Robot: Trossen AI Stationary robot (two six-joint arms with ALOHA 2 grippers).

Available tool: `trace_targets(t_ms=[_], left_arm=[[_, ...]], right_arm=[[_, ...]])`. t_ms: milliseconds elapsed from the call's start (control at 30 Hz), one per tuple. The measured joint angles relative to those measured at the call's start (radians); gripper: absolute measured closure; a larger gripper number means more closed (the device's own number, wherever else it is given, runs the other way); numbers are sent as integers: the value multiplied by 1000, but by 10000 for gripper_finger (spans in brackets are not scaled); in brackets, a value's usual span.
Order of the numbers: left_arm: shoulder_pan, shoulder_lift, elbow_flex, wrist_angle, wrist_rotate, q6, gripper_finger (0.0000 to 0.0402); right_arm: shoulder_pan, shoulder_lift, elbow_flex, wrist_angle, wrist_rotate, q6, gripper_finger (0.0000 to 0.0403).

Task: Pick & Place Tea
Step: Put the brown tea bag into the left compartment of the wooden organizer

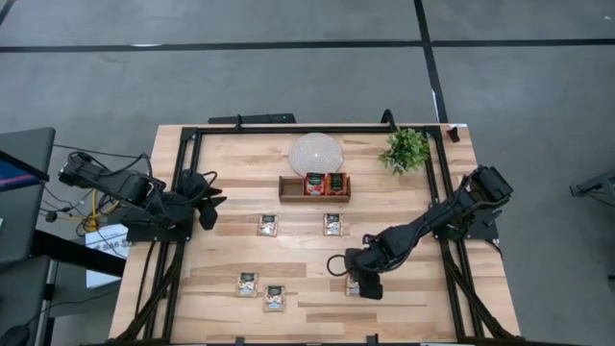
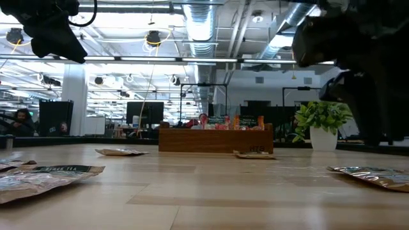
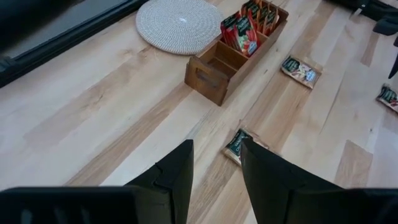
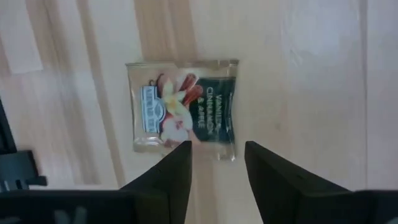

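Note:
Five pale sachets with green print lie flat on the table: two (image 1: 268,225) (image 1: 332,224) near the tray, two (image 1: 248,284) (image 1: 275,298) toward the near edge, and one (image 1: 353,285) under my right gripper. My right gripper (image 1: 365,284) hangs open above that sachet (image 4: 183,109), fingers pointing down beside its edge, not touching it. Red sachets (image 1: 314,184) stand on edge in the middle and right compartments of the wooden tray (image 1: 288,188). My left gripper (image 1: 207,197) waits open at the table's left side, above the wood (image 3: 216,168).
A round woven mat (image 1: 317,154) lies behind the tray, and a small potted plant (image 1: 405,149) stands at the far right. A black frame (image 1: 288,129) runs around the table. Bare wood lies between the tray and the near sachets. The tray's left compartment (image 3: 208,68) holds nothing.

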Motion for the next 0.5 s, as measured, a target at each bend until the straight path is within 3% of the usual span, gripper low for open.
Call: trace_targets(t_ms=[500], left_arm=[[0,-1,0,-3,15,24,278]], right_arm=[[-1,127,13,50,-8,55,268]])
